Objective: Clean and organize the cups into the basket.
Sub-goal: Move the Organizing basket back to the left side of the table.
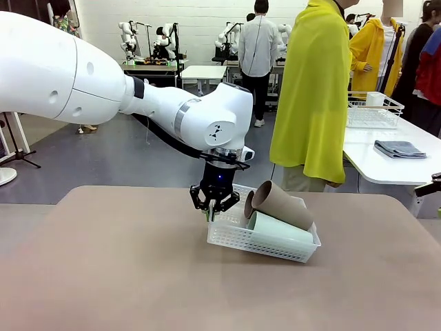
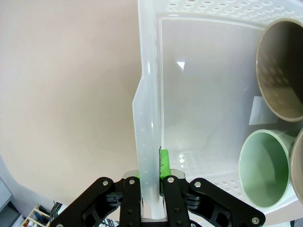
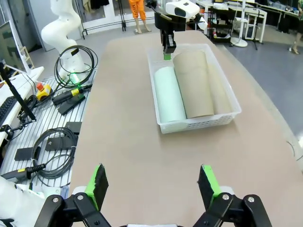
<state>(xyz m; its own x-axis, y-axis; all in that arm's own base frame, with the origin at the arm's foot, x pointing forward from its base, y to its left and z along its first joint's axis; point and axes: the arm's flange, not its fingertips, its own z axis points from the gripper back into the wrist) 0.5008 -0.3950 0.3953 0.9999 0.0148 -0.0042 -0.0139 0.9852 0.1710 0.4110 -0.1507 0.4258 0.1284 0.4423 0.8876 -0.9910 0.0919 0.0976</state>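
Basket (image 1: 264, 243), centre frame, left rim pinched by left gripper (image 1: 213, 209); arm reaching straight down. Right gripper (image 3: 154, 189) spread wide, hovering.

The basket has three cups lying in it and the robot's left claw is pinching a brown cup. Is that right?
Not quite. The left claw is shut on the basket, pinching its rim, not a brown cup; the left wrist view shows this. The rest holds: three cups lie in the basket, the mint green cup beside two brown cups.
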